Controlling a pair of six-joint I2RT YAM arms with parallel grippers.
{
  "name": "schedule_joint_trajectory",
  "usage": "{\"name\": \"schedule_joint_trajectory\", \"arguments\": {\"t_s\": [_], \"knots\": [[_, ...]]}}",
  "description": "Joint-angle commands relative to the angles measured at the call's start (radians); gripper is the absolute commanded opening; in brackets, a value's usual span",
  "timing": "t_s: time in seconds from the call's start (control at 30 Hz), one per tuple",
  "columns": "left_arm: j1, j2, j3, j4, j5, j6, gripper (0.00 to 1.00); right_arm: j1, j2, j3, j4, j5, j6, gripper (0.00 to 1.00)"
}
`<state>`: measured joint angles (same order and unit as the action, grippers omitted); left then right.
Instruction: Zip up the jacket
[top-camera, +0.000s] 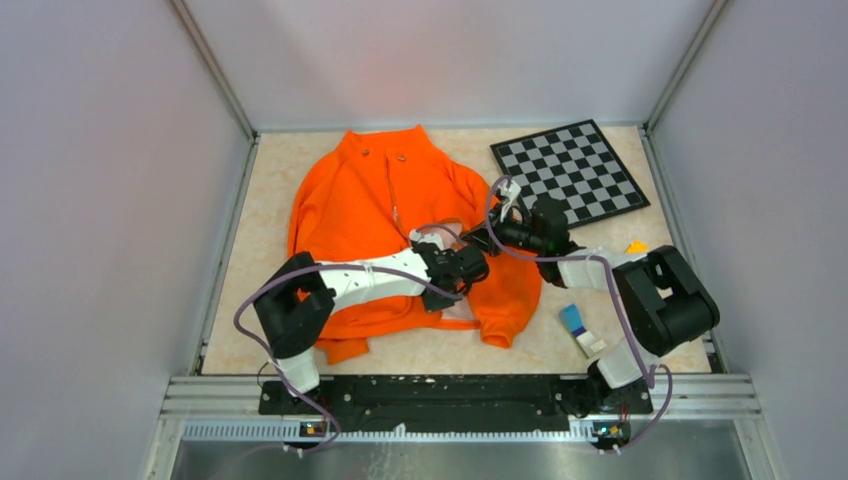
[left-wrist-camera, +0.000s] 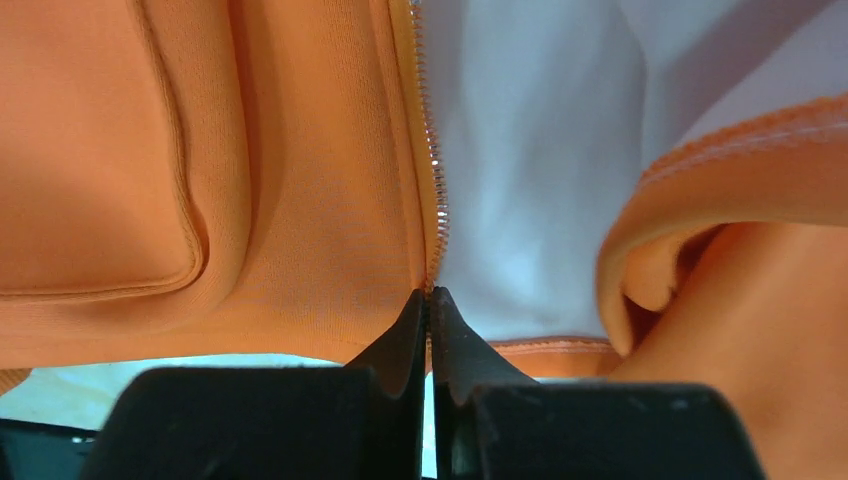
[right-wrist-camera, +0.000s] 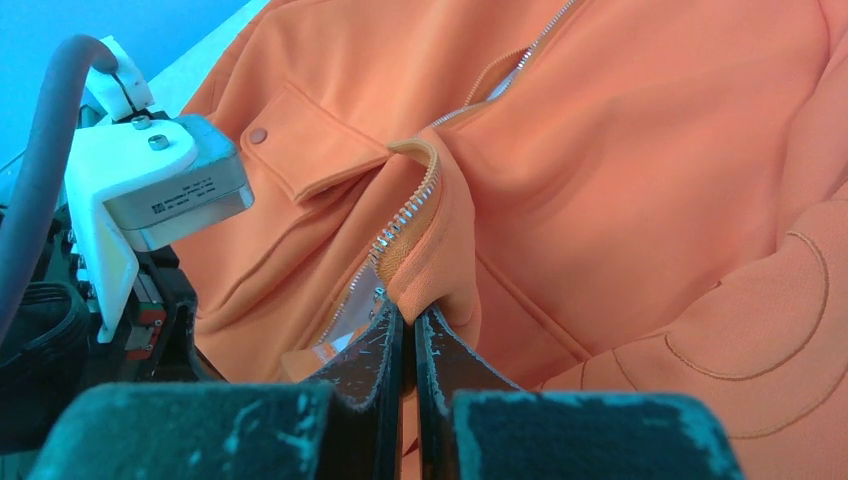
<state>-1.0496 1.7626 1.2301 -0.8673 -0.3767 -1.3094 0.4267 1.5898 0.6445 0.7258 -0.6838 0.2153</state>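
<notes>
The bright orange jacket (top-camera: 370, 205) lies flat in the middle of the table, collar at the far side, its lower front open and showing pale lining (left-wrist-camera: 530, 150). My left gripper (top-camera: 470, 268) is shut on the jacket's left zipper edge (left-wrist-camera: 436, 200) near the hem, its fingertips (left-wrist-camera: 405, 320) pinching the tape. My right gripper (top-camera: 488, 238) is shut on the other front edge (right-wrist-camera: 425, 240), pinching the orange fabric beside the zipper teeth (right-wrist-camera: 400, 222). In the right wrist view the left arm's white wrist (right-wrist-camera: 150, 190) sits close on the left.
A black-and-white checkerboard (top-camera: 565, 170) lies at the far right. A small blue-and-white card (top-camera: 578, 328) and a yellow bit (top-camera: 636, 246) lie near the right arm's base. Grey walls enclose the table on three sides.
</notes>
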Motion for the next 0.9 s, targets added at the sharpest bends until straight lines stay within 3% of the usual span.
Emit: {"name": "schedule_joint_trajectory", "arguments": {"t_s": [0.0, 0.1, 0.23, 0.33, 0.37, 0.43, 0.53, 0.73, 0.87], "knots": [[-0.001, -0.023, 0.006, 0.13, 0.041, -0.036, 0.11, -0.009, -0.033, -0.005, 0.052, 0.017, -0.006, 0.0], [0.003, -0.076, -0.029, 0.14, 0.034, 0.015, 0.41, -0.009, -0.023, 0.0, 0.055, 0.009, -0.005, 0.0], [0.024, -0.211, -0.117, 0.176, 0.079, 0.116, 0.65, -0.009, -0.011, 0.008, 0.056, 0.001, 0.003, 0.0], [0.073, -0.358, -0.221, 0.248, 0.163, 0.205, 0.76, -0.009, -0.005, 0.012, 0.052, 0.005, 0.006, 0.0], [0.094, -0.406, -0.266, 0.296, 0.221, 0.247, 0.77, -0.008, -0.002, 0.013, 0.05, 0.005, 0.007, 0.0], [0.182, -0.485, -0.334, 0.346, 0.357, 0.293, 0.7, -0.009, 0.003, 0.016, 0.045, 0.006, 0.008, 0.0], [0.251, -0.514, -0.349, 0.381, 0.505, 0.371, 0.67, -0.009, 0.013, 0.02, 0.044, 0.011, 0.011, 0.0], [0.309, -0.375, -0.192, 0.233, 0.591, 0.487, 0.73, -0.008, 0.02, 0.024, 0.048, -0.002, 0.026, 0.0], [0.365, -0.287, -0.16, 0.163, 0.626, 0.422, 0.74, -0.008, 0.009, 0.024, 0.037, 0.004, 0.019, 0.0]]}}
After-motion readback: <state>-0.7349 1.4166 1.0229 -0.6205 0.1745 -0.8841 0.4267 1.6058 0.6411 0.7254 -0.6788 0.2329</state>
